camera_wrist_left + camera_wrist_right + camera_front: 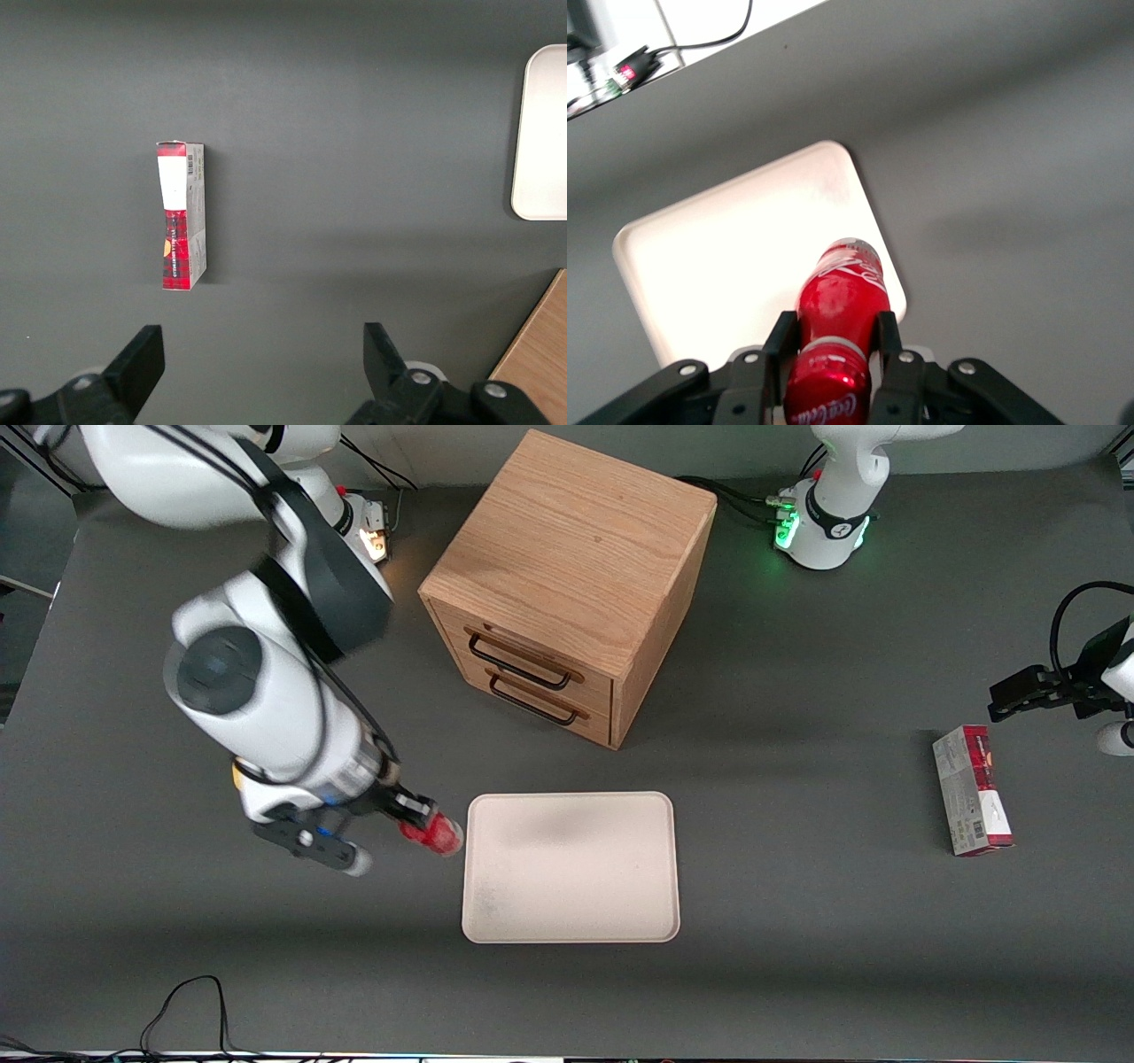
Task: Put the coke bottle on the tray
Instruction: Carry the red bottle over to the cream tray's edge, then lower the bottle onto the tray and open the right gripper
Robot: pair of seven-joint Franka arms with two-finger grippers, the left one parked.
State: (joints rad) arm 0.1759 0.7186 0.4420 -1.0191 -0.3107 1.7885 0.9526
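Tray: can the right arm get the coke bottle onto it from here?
Probably yes. The pincer, shut on the coke bottle, hangs beside the tray at the working arm's end. Nothing lies on the tray, and the wooden drawer cabinet stands apart.

red coke bottle (pixel 842 297) (white lettering), cream tray (pixel 571 868)

A robotics lab bench. A dark grey table (pixel 797 974) carries two white robot arms bolted at its edge, one base (pixel 824 531) glowing green, with black cables (pixel 190 1005) trailing across. Staged props sit spaced apart: a small wooden drawer cabinet (pixel 567 589), a cream tray (pixel 571 868) and a carton (pixel 972 790). The gripper (pixel 423 824) holds a red bottle (pixel 434 835) beside the tray.
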